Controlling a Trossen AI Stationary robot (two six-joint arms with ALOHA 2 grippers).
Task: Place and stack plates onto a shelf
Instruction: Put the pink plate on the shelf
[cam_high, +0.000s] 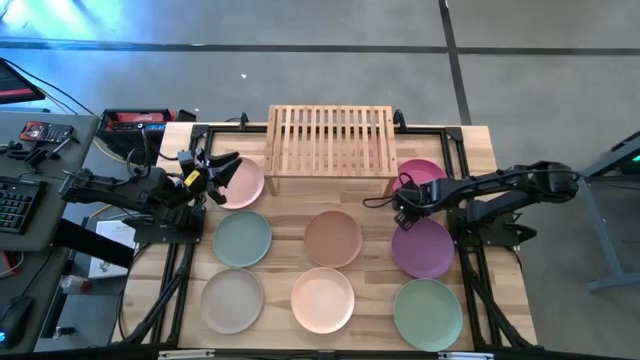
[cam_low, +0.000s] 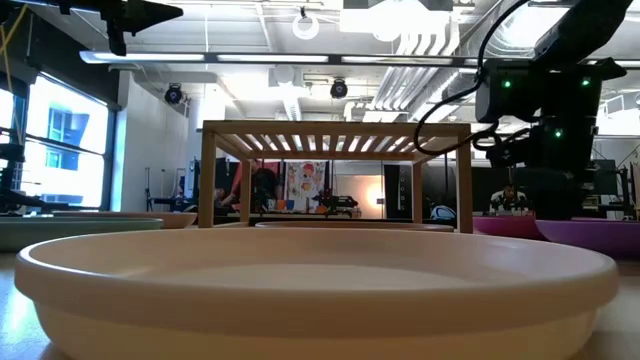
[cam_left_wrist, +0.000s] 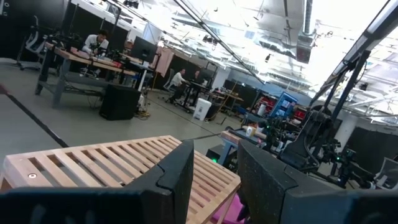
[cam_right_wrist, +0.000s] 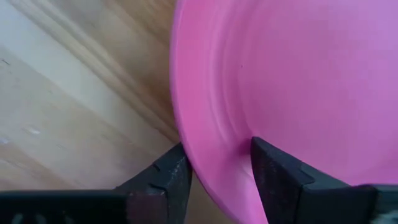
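Observation:
The bamboo shelf (cam_high: 330, 140) (cam_low: 335, 130) stands at the table's far edge with nothing on top. Eight plates lie flat on the table: pink (cam_high: 243, 183), magenta (cam_high: 428, 172), sage (cam_high: 242, 238), brown (cam_high: 333, 238), purple (cam_high: 422, 248), grey-beige (cam_high: 232, 300), peach (cam_high: 322, 299) (cam_low: 320, 290) and green (cam_high: 427, 313). My right gripper (cam_high: 403, 197) (cam_right_wrist: 219, 171) is open and low at the magenta plate's near-left rim. One finger is over the inside and one is outside. My left gripper (cam_high: 224, 165) (cam_left_wrist: 214, 177) is open above the pink plate's far-left rim, well above the height of the shelf top. My right gripper straddles the magenta plate's rim (cam_right_wrist: 189, 146) on its near-left side, coming from above. One finger (cam_right_wrist: 273, 177) is over the plate's inner slope and the other (cam_right_wrist: 165, 180) is over the table outside. I cannot tell whether either finger touches the plate, which lies flat.
Black frame rails (cam_high: 180, 260) run along the table's left and right sides and its far edge. A desk with a keyboard and tools (cam_high: 30, 170) stands to the left of the table. Bare wood shows between the plates and in front of the shelf (cam_high: 330, 200).

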